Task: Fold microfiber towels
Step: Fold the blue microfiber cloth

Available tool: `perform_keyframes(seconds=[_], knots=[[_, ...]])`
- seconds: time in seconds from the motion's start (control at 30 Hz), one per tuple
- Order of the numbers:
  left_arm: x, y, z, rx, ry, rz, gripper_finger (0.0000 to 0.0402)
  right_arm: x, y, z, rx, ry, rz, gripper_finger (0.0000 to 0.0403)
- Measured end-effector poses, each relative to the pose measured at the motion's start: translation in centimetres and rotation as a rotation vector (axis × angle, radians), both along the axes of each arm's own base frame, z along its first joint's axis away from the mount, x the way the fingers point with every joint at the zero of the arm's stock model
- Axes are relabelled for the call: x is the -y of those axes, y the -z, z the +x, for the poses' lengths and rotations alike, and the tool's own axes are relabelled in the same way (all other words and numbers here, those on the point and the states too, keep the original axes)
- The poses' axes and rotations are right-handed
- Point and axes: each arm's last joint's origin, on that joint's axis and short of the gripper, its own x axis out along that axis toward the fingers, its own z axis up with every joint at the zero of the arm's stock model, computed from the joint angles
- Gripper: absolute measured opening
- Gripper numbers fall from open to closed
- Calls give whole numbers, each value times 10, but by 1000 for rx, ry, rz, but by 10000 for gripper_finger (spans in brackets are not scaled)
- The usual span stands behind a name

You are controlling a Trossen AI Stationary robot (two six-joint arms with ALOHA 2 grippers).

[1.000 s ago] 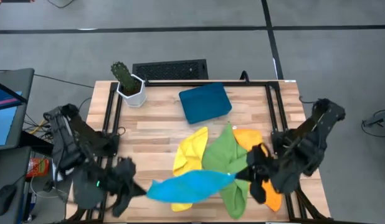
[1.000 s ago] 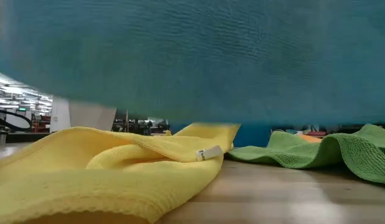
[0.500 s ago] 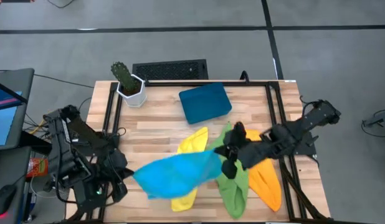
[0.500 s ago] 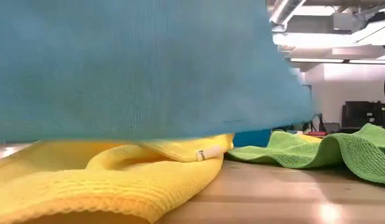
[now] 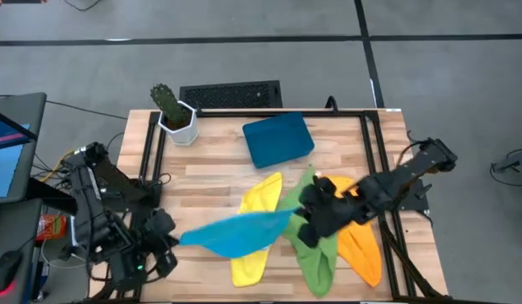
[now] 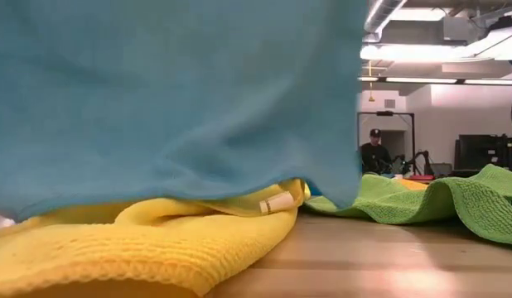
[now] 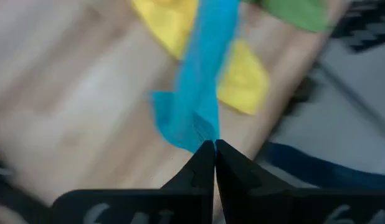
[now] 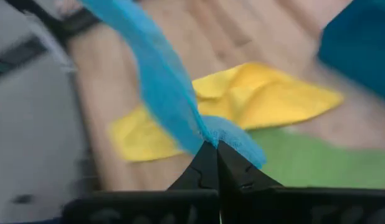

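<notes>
The light blue towel [image 5: 236, 233] hangs stretched between my two grippers above the table; in the low view [image 6: 173, 91] it fills most of the picture. My left gripper [image 5: 170, 242] is shut on its left end, my right gripper [image 5: 300, 211] on its right end. The yellow towel [image 5: 257, 207] lies crumpled on the table under it. The green towel [image 5: 316, 236] and the orange towel [image 5: 358, 245] lie to the right, under my right arm. My left gripper pinches a corner of the blue towel [image 7: 202, 134] between its two shut fingers. The cloth runs away from the fingers in a drawn band, clear of the table. My right gripper pinches the opposite end of the blue towel [image 8: 208, 134] between its shut fingers. The cloth stretches off from the tips, lifted clear.
A dark-blue tray [image 5: 278, 139] sits at the far middle of the table. A potted cactus [image 5: 172, 112] stands at the far left corner. Black frame rails run along the table's left [image 5: 151, 152] and right [image 5: 371, 143] sides. A person [image 6: 374, 149] shows in the room behind.
My right gripper has gone toward the table's left and far side with its end of the blue towel, from over the orange towel to over the green one. My left gripper has shifted a little toward the left. The towel stays lifted and narrows into a band.
</notes>
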Motion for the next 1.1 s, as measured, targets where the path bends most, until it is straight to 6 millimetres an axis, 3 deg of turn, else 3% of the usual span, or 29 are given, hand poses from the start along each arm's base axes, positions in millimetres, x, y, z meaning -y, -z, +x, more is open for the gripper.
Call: perform_keyframes(seconds=[0.2, 0.33, 0.5, 0.67, 0.97, 1.1], knots=[[18, -32, -5, 183, 12, -233, 0, -34, -21, -33, 114, 7, 248, 7], [12, -32, -5, 191, 4, -164, 0, -42, -22, -38, 132, -2, 274, 7], [-6, -17, -4, 30, -49, 40, 0, -28, -2, -26, 18, 68, 149, 9], [-12, 2, 3, -7, -15, 151, 0, -6, 20, -12, -152, 126, -10, 10], [-31, 68, 14, -191, -17, 394, 0, 34, 53, 27, -369, 84, -238, 11], [-45, 88, 13, -224, -60, 468, 0, 53, 69, 44, -462, 50, -310, 11]])
